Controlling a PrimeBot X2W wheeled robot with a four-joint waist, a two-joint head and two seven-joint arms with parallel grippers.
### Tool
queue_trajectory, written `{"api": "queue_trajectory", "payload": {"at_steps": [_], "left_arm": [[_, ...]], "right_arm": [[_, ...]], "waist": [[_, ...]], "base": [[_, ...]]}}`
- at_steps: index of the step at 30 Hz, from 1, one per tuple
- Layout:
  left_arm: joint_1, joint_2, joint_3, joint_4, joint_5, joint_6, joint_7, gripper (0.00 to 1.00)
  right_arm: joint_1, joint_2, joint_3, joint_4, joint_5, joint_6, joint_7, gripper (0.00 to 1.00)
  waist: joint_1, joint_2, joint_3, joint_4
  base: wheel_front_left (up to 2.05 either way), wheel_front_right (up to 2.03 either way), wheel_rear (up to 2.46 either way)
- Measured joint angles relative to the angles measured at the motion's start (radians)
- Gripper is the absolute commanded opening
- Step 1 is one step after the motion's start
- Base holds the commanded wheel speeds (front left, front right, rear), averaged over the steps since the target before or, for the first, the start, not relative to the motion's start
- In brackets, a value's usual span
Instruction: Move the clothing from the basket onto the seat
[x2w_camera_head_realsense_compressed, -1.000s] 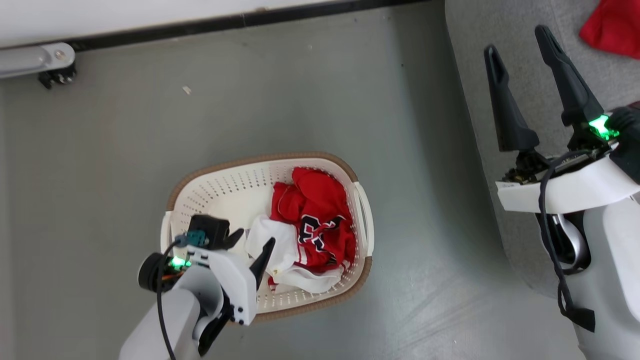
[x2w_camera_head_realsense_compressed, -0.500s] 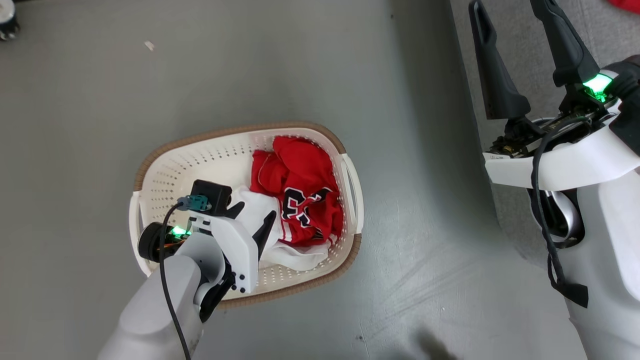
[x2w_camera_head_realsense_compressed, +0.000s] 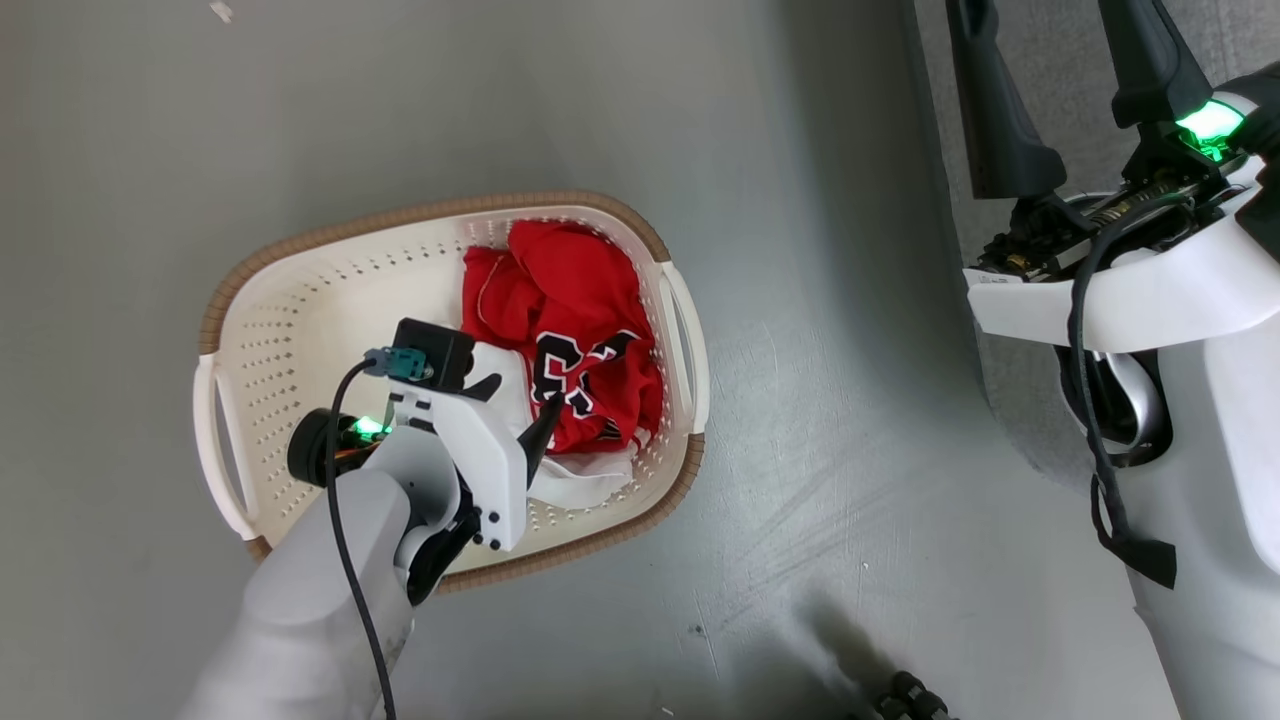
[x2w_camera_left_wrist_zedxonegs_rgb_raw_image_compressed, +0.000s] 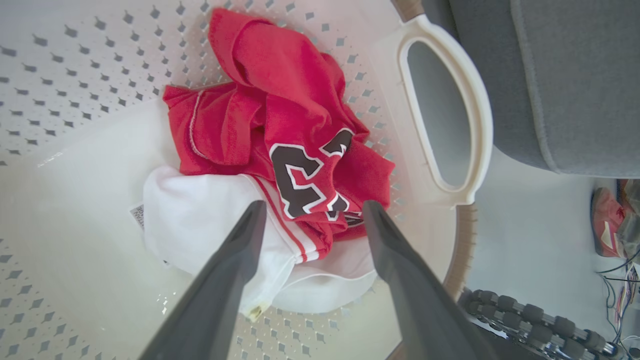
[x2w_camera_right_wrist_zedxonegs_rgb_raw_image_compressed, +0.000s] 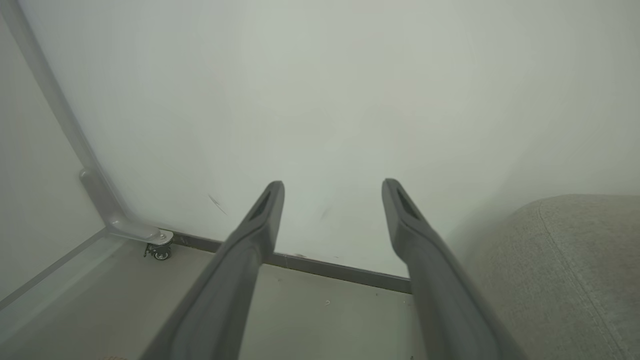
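Relative to the basket (x2w_camera_head_realsense_compressed: 430, 207), the left hand (x2w_camera_head_realsense_compressed: 525, 392) has advanced toward the clothing (x2w_camera_head_realsense_compressed: 570, 300); the camera has also tilted down. Head view: clothing bunched in the basket's right half, basket on the floor (x2w_camera_head_realsense_compressed: 500, 100); right hand (x2w_camera_head_realsense_compressed: 1055, 40) raised over the seat (x2w_camera_head_realsense_compressed: 960, 260), spread, empty. Left wrist view: fingers (x2w_camera_left_wrist_zedxonegs_rgb_raw_image_compressed: 225, 280) apart, straddling the black lettering (x2w_camera_left_wrist_zedxonegs_rgb_raw_image_compressed: 295, 175), nothing gripped; contact cannot be confirmed. Right wrist view: hand spread, facing a wall (x2w_camera_right_wrist_zedxonegs_rgb_raw_image_compressed: 320, 75), seat at lower right
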Motion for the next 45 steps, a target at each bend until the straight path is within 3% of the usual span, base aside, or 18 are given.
{"api": "queue_trajectory", "payload": {"at_steps": [16,32,33,34,35,45], "left_arm": [[-0.074,0.001,-0.062,0.03,-0.068,0.0,0.019,1.0],[-0.152,0.003,-0.116,0.1,-0.025,0.018,-0.01,1.0],[-0.154,0.003,-0.118,0.104,-0.02,0.018,-0.015,0.93],[-0.157,0.003,-0.122,0.107,-0.012,0.019,-0.018,0.51],[-0.161,0.003,-0.127,0.11,-0.003,0.022,-0.027,0.03],[-0.176,0.003,-0.144,0.135,-0.006,0.022,-0.072,0.0]], "right_arm": [[-0.06,0.006,0.017,-0.003,0.008,0.0,0.0,1.0],[-0.099,0.012,0.021,-0.009,0.015,0.0,0.0,1.0],[-0.099,0.012,0.02,-0.009,0.015,0.0,0.0,1.0],[-0.099,0.013,0.02,-0.009,0.015,0.0,0.0,1.0],[-0.099,0.013,0.019,-0.009,0.015,0.0,0.0,1.0],[-0.119,0.015,0.015,-0.008,0.015,0.0,0.0,1.0]], "waist": [[0.0,0.0,0.097,-0.026],[0.0,0.0,0.168,-0.052],[0.0,0.0,0.171,-0.054],[0.0,0.0,0.173,-0.055],[0.0,0.0,0.176,-0.056],[0.0,-0.0001,0.179,-0.053]], "base": [[0.0,0.0,0.0],[0.0,0.0,0.0],[0.0,0.0,0.0],[0.0,0.0,0.0],[0.0,0.0,0.0],[0.0,0.0,0.0]]}}
